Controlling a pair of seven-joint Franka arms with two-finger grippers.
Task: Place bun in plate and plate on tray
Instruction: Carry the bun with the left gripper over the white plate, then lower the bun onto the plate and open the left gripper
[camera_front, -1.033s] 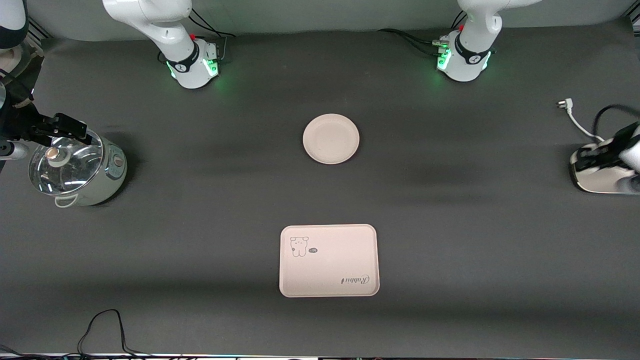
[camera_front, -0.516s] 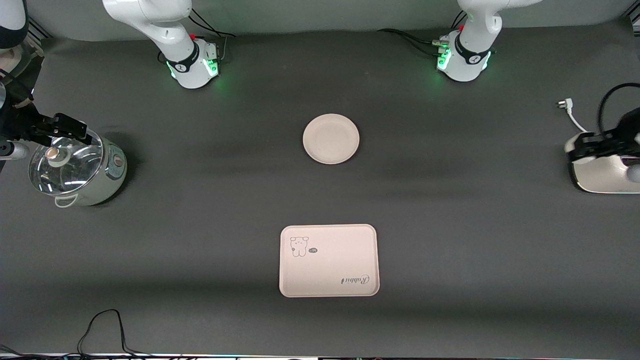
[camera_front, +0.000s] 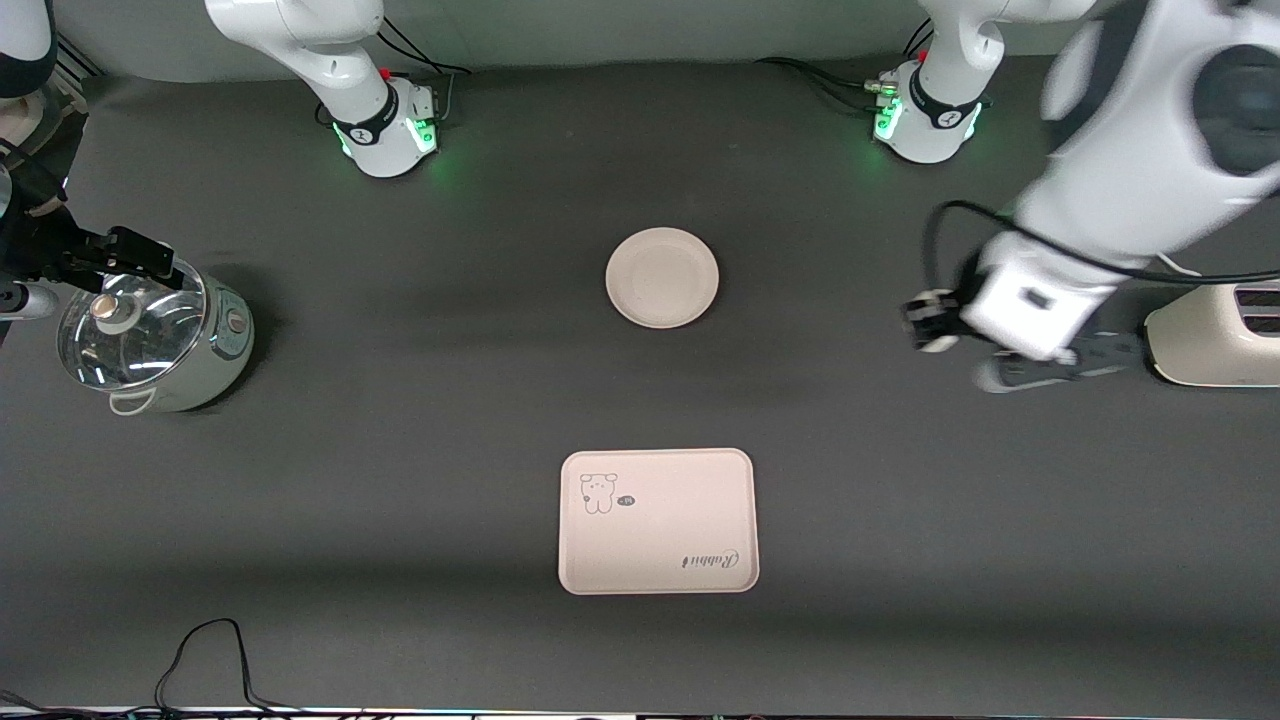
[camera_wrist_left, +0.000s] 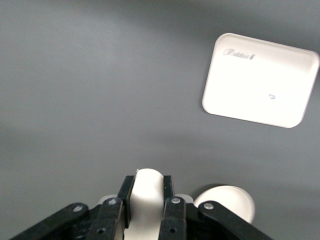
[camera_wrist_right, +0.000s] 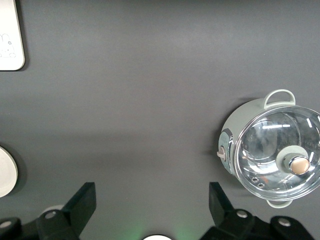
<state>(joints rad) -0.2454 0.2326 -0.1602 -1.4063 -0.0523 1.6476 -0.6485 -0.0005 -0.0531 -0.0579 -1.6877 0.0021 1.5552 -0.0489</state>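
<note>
We are carrying the small off-white rounded bun (camera_wrist_left: 148, 192) pinched tight in the left gripper (camera_front: 935, 325), over bare dark mat between the cream toaster (camera_front: 1215, 340) and the round cream-white plate (camera_front: 662, 277) — a clear run. The cream rectangular tray (camera_front: 657, 521) is lying nearer the camera, well apart. The right gripper (camera_wrist_right: 152, 207) is waiting, fingers spread wide and empty, by the lidded pot (camera_front: 150, 340).

High front camera; wrist cameras share tray (camera_front: 657, 521).
</note>
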